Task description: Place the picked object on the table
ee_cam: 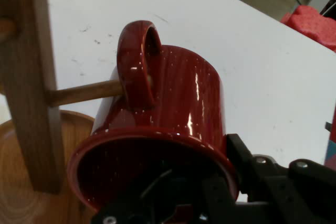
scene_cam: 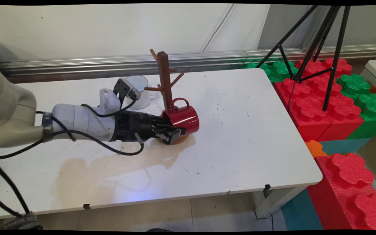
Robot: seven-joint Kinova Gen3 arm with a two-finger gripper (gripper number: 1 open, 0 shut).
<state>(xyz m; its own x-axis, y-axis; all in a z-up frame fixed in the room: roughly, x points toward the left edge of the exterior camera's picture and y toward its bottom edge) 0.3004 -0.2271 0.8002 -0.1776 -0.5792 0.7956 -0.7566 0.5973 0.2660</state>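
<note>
White tabletop [scene_cam: 240, 130] fills most of the scene, with a pale wall and a metal rail behind it and big red and green foam building blocks [scene_cam: 321, 98] stacked off its right end under the legs of a black tripod [scene_cam: 318, 42]. At the arm's tip, the black two-finger gripper [scene_cam: 171, 130] is clamped on the rim of a glossy dark red ceramic mug [scene_cam: 183, 119]; in the hand view one finger goes inside the mouth and the other presses the outer wall, so the jaws are closed on the mug's lip. The mug lies on its side, mouth toward the gripper, base pointing right, handle uppermost. It is held just above the round wooden base of a brown wooden mug tree [scene_cam: 165, 81], right against the upright post. In the hand view, one of the tree's short pegs [ee_cam: 84, 93] reaches toward the handle loop and seems to meet it, though whether it passes through cannot be told. By its look the mug is stiff, fairly heavy for its size, smooth-glazed and so likely slippery, and it would chip or crack if knocked; the rim hold looks workable, the handle being the other natural place. Behind the tree stands a white enamel-looking cup [scene_cam: 139, 91], partly hidden by the wrist. The arm's wide tan shadow falls over the table's near left part.
</note>
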